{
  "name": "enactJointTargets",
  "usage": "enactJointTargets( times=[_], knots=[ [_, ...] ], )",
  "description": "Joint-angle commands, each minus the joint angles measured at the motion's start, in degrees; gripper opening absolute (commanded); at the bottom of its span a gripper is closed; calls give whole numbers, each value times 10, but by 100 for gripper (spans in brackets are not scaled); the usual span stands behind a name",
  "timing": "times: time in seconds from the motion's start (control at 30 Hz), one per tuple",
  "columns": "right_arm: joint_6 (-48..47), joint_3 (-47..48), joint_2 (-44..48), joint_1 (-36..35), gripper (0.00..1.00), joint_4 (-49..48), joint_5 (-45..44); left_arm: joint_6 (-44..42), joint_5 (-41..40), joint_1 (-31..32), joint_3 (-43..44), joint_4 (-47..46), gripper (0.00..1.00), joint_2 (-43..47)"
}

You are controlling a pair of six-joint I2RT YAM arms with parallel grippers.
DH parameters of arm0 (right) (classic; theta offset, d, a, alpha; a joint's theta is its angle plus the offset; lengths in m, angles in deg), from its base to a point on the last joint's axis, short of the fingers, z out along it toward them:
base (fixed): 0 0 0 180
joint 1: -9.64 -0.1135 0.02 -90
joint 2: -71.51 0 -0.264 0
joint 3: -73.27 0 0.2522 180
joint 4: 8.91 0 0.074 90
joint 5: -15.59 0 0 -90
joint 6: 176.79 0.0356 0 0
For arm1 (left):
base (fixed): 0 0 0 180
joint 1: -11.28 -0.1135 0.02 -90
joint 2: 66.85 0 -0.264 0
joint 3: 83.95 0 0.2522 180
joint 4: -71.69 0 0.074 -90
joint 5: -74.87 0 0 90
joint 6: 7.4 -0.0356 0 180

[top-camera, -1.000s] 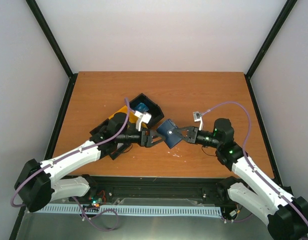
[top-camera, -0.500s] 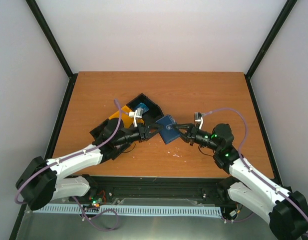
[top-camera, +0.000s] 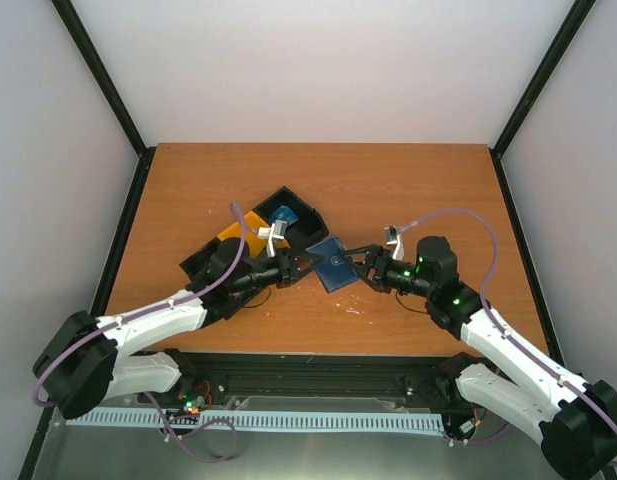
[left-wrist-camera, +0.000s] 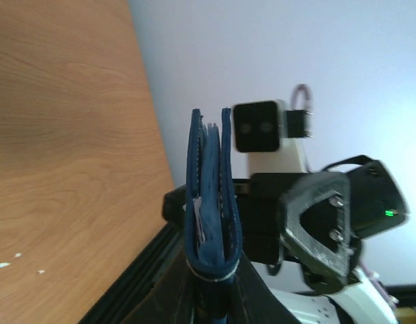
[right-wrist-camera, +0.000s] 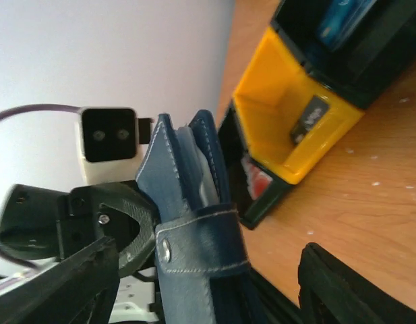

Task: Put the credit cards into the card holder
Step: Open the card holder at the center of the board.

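Since half a second back, the card holder (top-camera: 332, 262) has slipped a touch down and left in the overhead view. The right arm has barely moved, its elbow about where it was. The holder sits just below centre, lifted off the bench (top-camera: 408, 190) between the two arms. The left tool (top-camera: 305, 264) is clamped shut on the holder's folded edge. From the left wrist the holder stands edge-on and nearly closed, with something pale tucked between its leaves that cannot be made out. The right tool (top-camera: 360, 262) is spread wide, one finger on either side of the holder. In the right wrist view neither finger presses on it, and its snap tab (right-wrist-camera: 166, 247) faces that camera. At upper right of that view are a yellow bin (right-wrist-camera: 275, 128) and, just beside it, a black bin (right-wrist-camera: 229, 152) with a red and white credit card (right-wrist-camera: 256, 181) showing inside.
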Motion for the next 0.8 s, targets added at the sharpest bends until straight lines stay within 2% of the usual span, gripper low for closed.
enactJointTargets(
  times=[0.0,0.07,0.17,0.37,0.6,0.77],
  knots=[
    [-174,65,-22,-16,74,220,-72,-115,-56,-4,59,180,0,24],
    [-211,118,-56,-56,75,307,-161,-152,-72,-4,69,230,1,20],
    [-232,169,-107,-116,76,362,-267,-188,-83,-4,89,282,1,5],
    [-240,235,-192,-179,72,378,-342,-234,-81,-4,118,312,1,-24],
    [-250,307,-278,-195,70,429,-430,-257,-53,-5,122,311,1,-42],
    [-240,319,-305,-196,54,467,-451,-262,-56,-4,123,313,1,-45]
  ],
)
